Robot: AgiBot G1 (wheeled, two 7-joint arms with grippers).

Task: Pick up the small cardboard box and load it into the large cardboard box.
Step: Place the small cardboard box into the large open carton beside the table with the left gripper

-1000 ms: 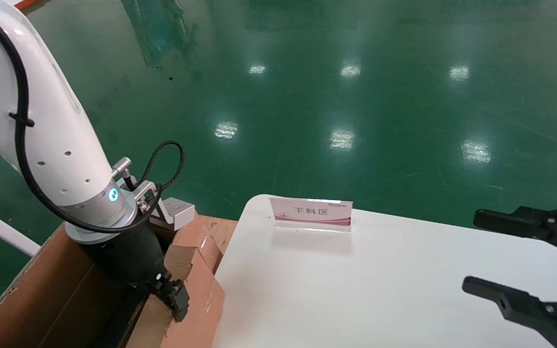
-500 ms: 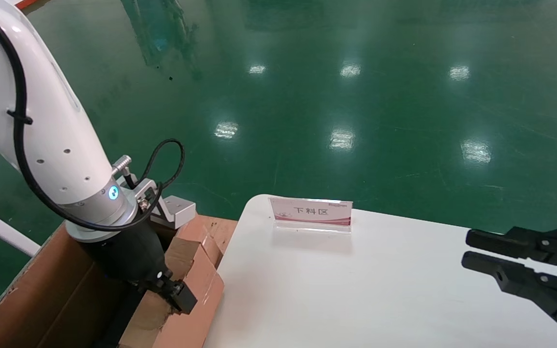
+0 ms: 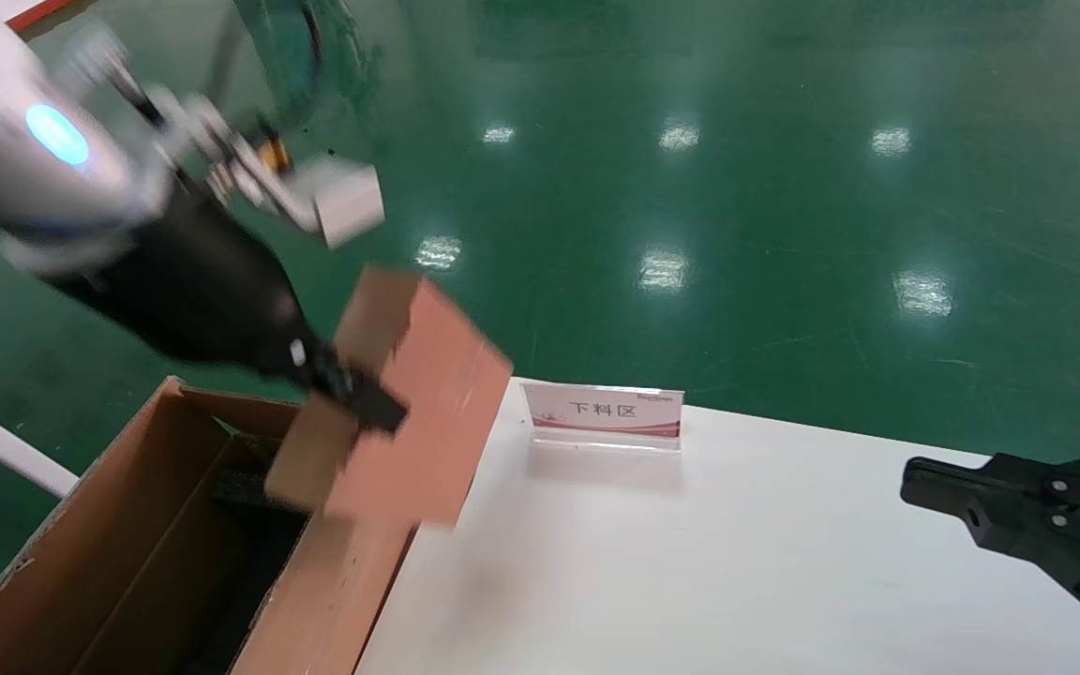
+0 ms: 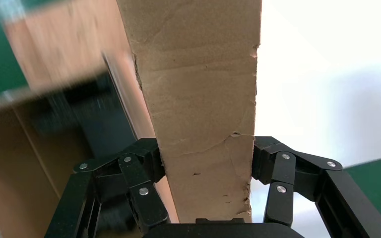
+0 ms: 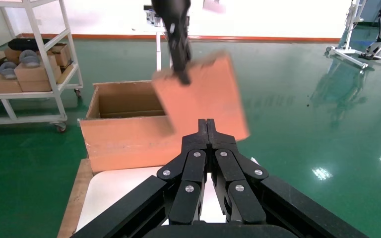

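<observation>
- Nearest to us, the right gripper [image 3: 915,473] hangs over the white table [image 3: 690,562] at its right side, idle; in the right wrist view [image 5: 207,124] its two fingers press flat against each other, fully closed with nothing between them.
- At the near left, just beside the table's left edge, we see the large box [image 3: 81,562]: a big brown carton standing open, its plain walls rising from a wooden surface, with black padding [image 3: 240,487] showing deep inside. The right wrist view [image 5: 124,134] shows it from the other side, with its top open.
- Above its far right corner, and partly over the table's left edge, the small box [image 3: 409,412] is in the air, tilted. It is a plain brown carton, clearly smaller, and looks blurred. In the left wrist view [image 4: 203,109] its corrugated face shows creases and a small tear near the grip.
- The left gripper [image 3: 352,398] is clamped on the small box: in its own wrist view [image 4: 206,173] the two black pads [image 4: 151,163] press on opposite sides of the carton's narrow end, open just as wide as the box.
- Farther back, a small placard [image 3: 604,415] stands upright at the table's far edge.
- Beyond lies the green floor [image 3: 737,187].
</observation>
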